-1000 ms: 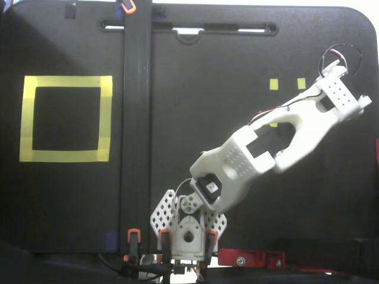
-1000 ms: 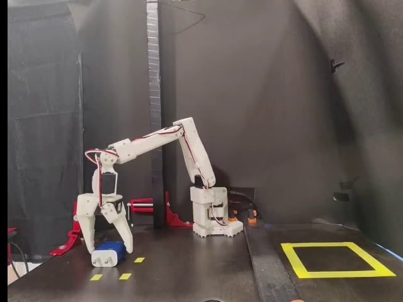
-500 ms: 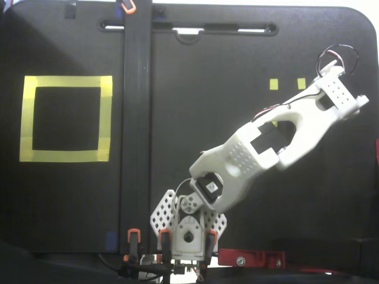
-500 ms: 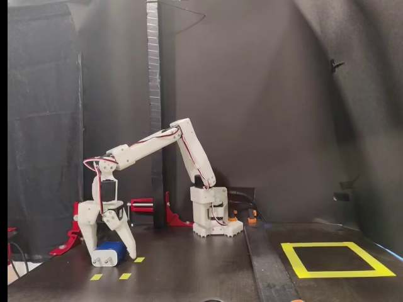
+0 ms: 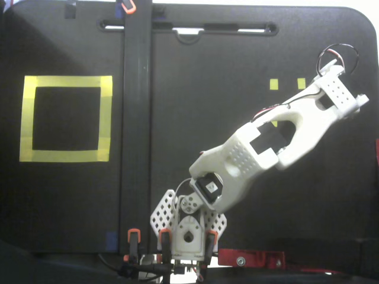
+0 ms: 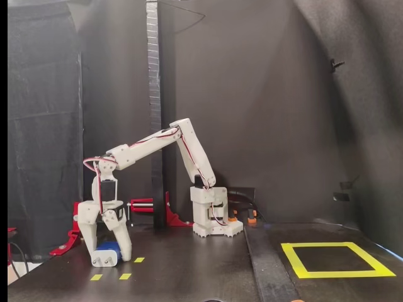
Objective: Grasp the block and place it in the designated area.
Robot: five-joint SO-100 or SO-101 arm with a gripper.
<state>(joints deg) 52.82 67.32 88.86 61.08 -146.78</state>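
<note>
Two white fingers (image 6: pixel 123 242) pinch the rounded blue block (image 6: pixel 107 252)

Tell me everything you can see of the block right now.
The block shows only in the side-on fixed view: a small, dark-blue, rounded piece, plastic by the look, lying on the black table at far left, near the small yellow markers. Its pale front end carries short silvery prongs. The gripper straddles it, one white finger on each side, seemingly touching. In the top-down fixed view the arm hides it.
</note>
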